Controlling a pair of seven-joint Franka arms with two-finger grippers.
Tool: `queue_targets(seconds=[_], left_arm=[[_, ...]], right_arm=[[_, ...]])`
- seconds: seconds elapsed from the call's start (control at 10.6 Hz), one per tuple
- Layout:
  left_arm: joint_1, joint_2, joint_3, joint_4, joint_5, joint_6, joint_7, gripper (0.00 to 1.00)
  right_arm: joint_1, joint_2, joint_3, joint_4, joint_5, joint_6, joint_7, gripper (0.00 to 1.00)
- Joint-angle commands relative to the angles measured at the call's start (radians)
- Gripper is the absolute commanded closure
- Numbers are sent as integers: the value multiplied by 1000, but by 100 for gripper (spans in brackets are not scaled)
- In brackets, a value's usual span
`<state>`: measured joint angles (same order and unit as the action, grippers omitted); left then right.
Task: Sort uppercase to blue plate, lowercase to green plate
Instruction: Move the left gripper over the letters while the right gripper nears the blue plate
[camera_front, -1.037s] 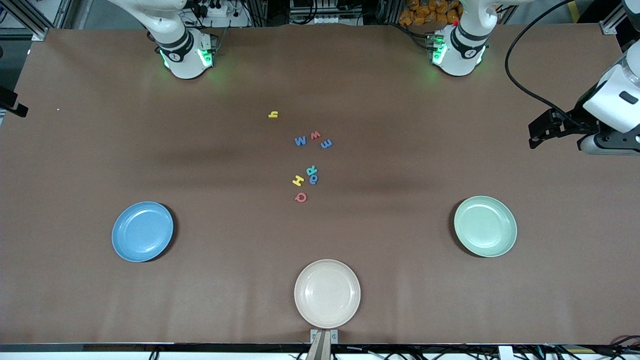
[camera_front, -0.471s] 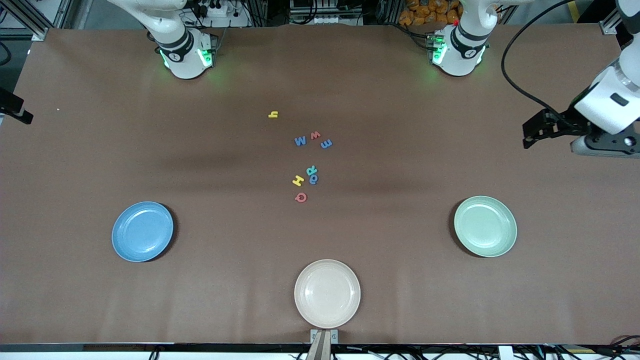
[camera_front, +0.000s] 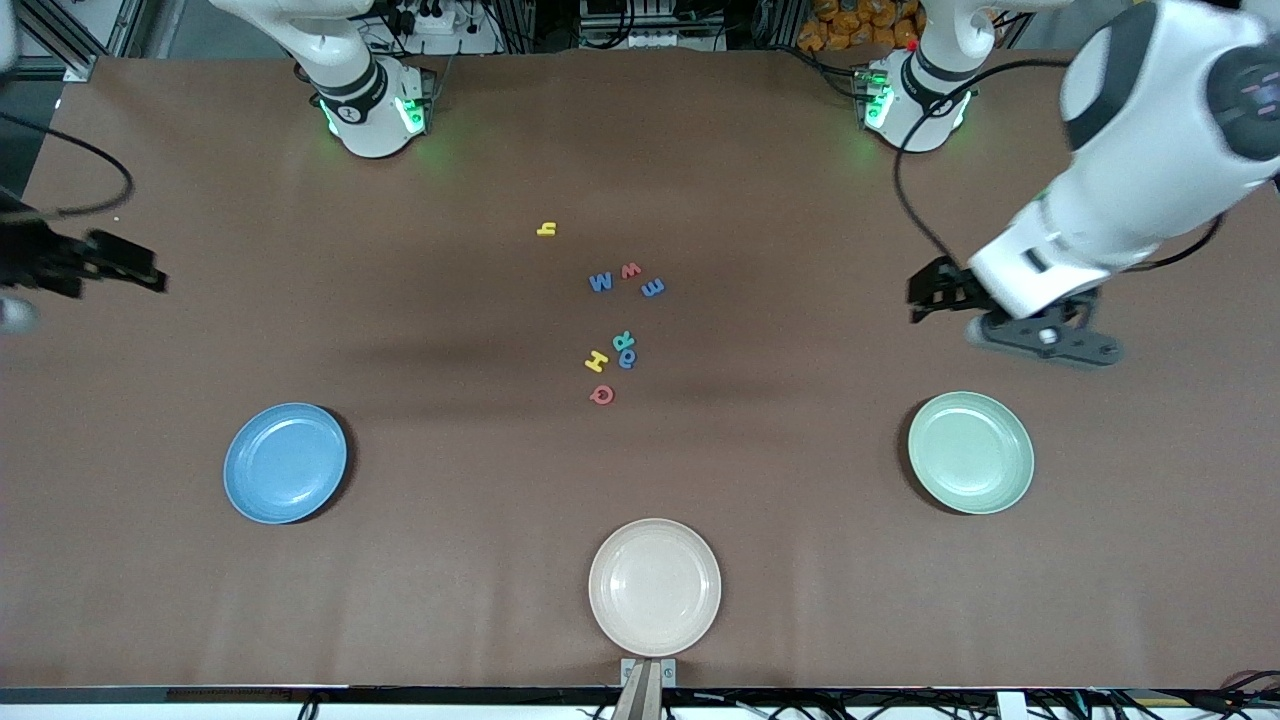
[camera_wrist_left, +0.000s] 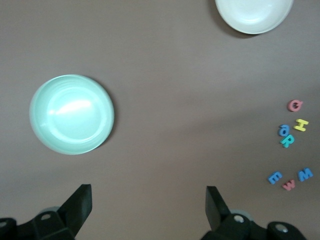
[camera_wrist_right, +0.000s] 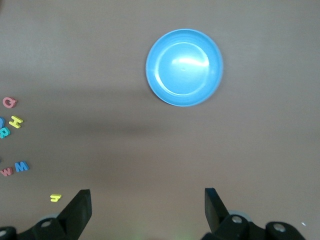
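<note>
**Inspector A:** As no letter had yet been lifted, how did you record the layout?

**Inspector B:** All eight foam letters lay loose in the middle of the surface (camera_front: 760, 200), between the two bases and nearer the front camera than either. The yellow h (camera_front: 546, 229) sat alone, farthest from that camera. Then came the blue M (camera_front: 600, 282), red w (camera_front: 630, 270) and blue m (camera_front: 652, 288) in a row; nearer still, the yellow H (camera_front: 596, 360), teal R (camera_front: 623, 341), a blue round letter (camera_front: 628, 359) touching the R, and the red Q (camera_front: 601, 394). The blue plate (camera_front: 285, 463) and green plate (camera_front: 970, 452) were both bare, set at either end, in my judgement so that each arm serves its own plate.

**Inspector A:** And the end effectors?

**Inspector B:** The left end effector (camera_front: 935, 296) hung over bare surface, fingers (camera_wrist_left: 80, 202) spread apart, holding nothing, the green plate near it and the letters well apart toward the centre. The right end effector (camera_front: 125, 272), likewise spread and holding nothing, hung at the right arm's end, the blue plate near and the letters well apart.

**Inspector A:** Assessment?

**Inspector B:** Sorting not begun.
</note>
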<state>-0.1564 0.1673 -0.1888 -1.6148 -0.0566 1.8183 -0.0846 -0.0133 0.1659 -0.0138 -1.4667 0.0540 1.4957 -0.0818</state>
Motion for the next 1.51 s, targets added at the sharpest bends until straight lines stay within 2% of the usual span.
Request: queue_targets(seconds=[0.0,0.28,0.57,0.85,1.04,1.23,1.32,1.41], left_arm=[[-43,59,-41,-14,-22,93,-40,0],[-222,206,-38,-2,-11,273,-159,0],[-334,383,-35,79,18,409,-250,0],[-429,521,-26,168,32,489,-369,10],[-478,589,-24,214,98,516,-435,22],[-556,633,47,240,126,523,-449,33],[-604,659,99,266,123,530,-461,34],[-630,685,123,288,123,542,-490,35]], right_arm=[[15,120,-3,17,70,59,55,0],[91,229,-3,14,83,156,169,0],[173,306,-5,11,75,250,287,0],[268,404,-5,9,75,363,451,0],[331,475,-5,9,76,487,616,0],[355,524,-5,8,76,547,714,0],[349,538,-5,8,78,552,714,0],[342,541,-5,6,78,551,711,0]])
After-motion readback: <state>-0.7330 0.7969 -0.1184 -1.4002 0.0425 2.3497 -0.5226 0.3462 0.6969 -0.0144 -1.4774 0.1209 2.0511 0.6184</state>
